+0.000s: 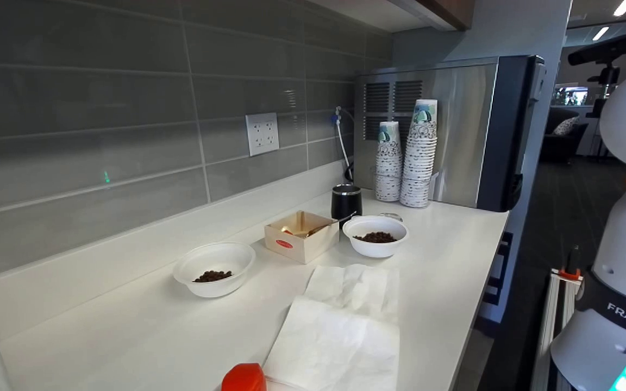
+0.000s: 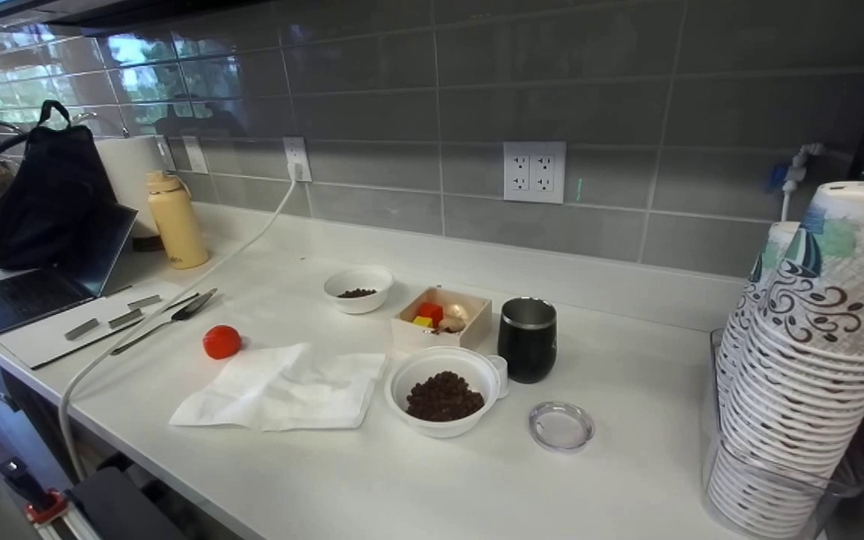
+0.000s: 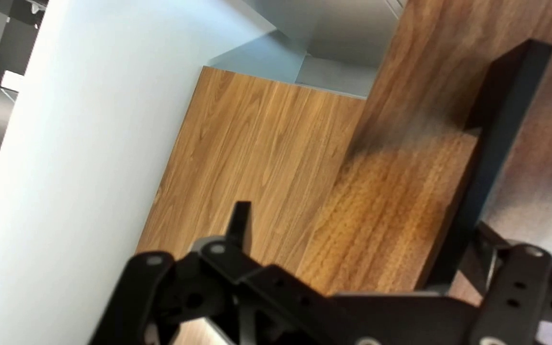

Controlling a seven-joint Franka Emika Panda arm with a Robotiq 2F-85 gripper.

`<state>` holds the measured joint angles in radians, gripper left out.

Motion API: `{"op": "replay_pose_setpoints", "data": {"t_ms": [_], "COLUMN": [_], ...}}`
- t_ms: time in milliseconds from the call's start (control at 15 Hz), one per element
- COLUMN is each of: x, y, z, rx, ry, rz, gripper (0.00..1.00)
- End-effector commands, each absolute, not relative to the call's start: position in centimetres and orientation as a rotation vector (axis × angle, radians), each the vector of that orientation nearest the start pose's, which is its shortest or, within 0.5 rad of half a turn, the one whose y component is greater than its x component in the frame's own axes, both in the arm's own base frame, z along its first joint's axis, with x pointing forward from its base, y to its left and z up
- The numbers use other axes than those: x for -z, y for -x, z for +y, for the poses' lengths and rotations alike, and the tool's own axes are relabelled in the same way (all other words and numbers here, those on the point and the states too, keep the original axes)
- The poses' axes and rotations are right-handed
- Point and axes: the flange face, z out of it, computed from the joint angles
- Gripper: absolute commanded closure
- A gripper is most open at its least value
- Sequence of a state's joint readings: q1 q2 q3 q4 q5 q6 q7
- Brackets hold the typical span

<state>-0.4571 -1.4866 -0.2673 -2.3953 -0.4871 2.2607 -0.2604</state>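
My gripper (image 3: 362, 223) is open in the wrist view, with its two fingers wide apart and nothing between the tips. It faces a brown wood-grain cabinet front (image 3: 391, 206). A black bar handle (image 3: 496, 153) on that front runs slantwise, and its lower end passes close to the right finger. I cannot tell whether the finger touches it. A lighter wood panel (image 3: 266, 158) lies behind the left finger, beside a grey recess (image 3: 343, 72). The gripper is out of view in both exterior views; only the white arm (image 1: 623, 255) shows at an exterior view's edge.
On the white counter stand two white bowls (image 1: 375, 250) (image 2: 357, 304) with dark brown pieces, a wooden box (image 2: 469, 319), a black tumbler (image 2: 528, 341), napkins (image 2: 282, 390), a red object (image 2: 222, 342), a clear lid (image 2: 561, 426) and stacked cups (image 1: 419, 157). A white cable (image 2: 229, 262) crosses it.
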Motion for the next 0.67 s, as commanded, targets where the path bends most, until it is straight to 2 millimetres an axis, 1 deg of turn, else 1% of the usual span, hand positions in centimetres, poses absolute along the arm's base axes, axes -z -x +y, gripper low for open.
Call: {"op": "replay_pose_setpoints", "data": {"t_ms": [0,600], "x": [-78.11,-78.31], "y": [1.7,2.01], "z": [-16.24,-15.56], "rx": [-1.242,-1.22], "ry": [-2.0,-1.997], "rz": [-0.454,-0.461], "gripper": [0.0,0.0]}}
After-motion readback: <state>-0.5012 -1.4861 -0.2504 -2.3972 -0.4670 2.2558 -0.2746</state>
